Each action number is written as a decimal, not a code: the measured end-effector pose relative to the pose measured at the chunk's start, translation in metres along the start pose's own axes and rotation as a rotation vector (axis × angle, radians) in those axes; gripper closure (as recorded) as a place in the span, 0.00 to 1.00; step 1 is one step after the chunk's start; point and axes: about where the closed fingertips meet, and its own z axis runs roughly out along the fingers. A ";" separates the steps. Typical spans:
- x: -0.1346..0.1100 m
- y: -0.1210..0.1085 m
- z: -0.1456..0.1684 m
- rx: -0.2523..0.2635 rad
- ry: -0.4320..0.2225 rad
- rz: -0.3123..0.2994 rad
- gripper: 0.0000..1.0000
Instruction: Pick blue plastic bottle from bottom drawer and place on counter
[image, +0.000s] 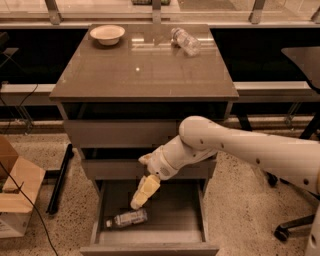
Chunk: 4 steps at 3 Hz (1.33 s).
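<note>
The counter (145, 75) tops the cabinet, with bare glossy surface across its middle and front; a bowl (107, 34) and a clear bottle (186, 41) sit along its far edge. Below it the bottom drawer (175, 220) is pulled well out, its flat floor open from above. The arm (250, 147) reaches in from the right, crossing in front of the middle drawer, its wrist bent so that the gripper (137, 201) points down and slightly left into the drawer. The gripper hangs over the floor with nothing in it; how far open it is cannot be told. The blue bottle (127, 218) lies on its side on the floor at front left, just below and a little left of the gripper's tip, near but apart. Its long axis runs roughly left to right, tipped a little, cap end to the left. The next move probably calls for a short drop down and forward, with the wrist turned so the jaws close across the bottle's width, not along its length.
</note>
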 end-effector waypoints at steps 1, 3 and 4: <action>0.014 -0.019 0.053 -0.013 -0.047 0.029 0.00; 0.050 -0.037 0.134 -0.143 -0.155 0.201 0.00; 0.055 -0.050 0.158 -0.127 -0.105 0.220 0.00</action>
